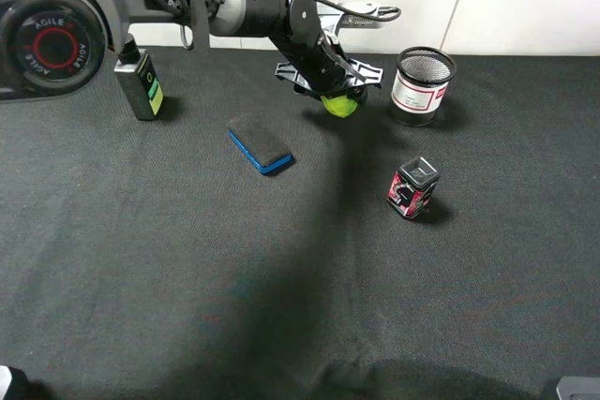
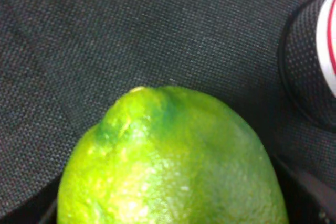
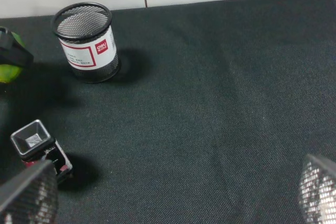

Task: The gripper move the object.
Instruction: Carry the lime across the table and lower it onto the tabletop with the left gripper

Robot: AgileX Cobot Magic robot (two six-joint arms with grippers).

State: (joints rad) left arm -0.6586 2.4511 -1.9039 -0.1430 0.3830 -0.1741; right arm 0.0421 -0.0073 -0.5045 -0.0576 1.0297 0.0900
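The lime-green fruit point(image 1: 342, 108) is at the back middle of the black cloth, just left of the mesh cup point(image 1: 422, 86). My left gripper point(image 1: 336, 93) reaches in from the left and its black fingers are closed around the top of the fruit. In the left wrist view the fruit point(image 2: 173, 166) fills the lower frame with the cloth behind it. I cannot tell whether it touches the cloth. The right wrist view shows the fruit point(image 3: 6, 71) at its edge. My right gripper point(image 3: 170, 203) is open and empty, with its fingertips point(image 3: 26, 192) wide apart.
A blue-edged black eraser point(image 1: 260, 144) lies left of the fruit. A small red and black box point(image 1: 412, 187) stands in front of the mesh cup point(image 3: 86, 43). A dark bottle with a green label point(image 1: 141, 83) stands at the back left.
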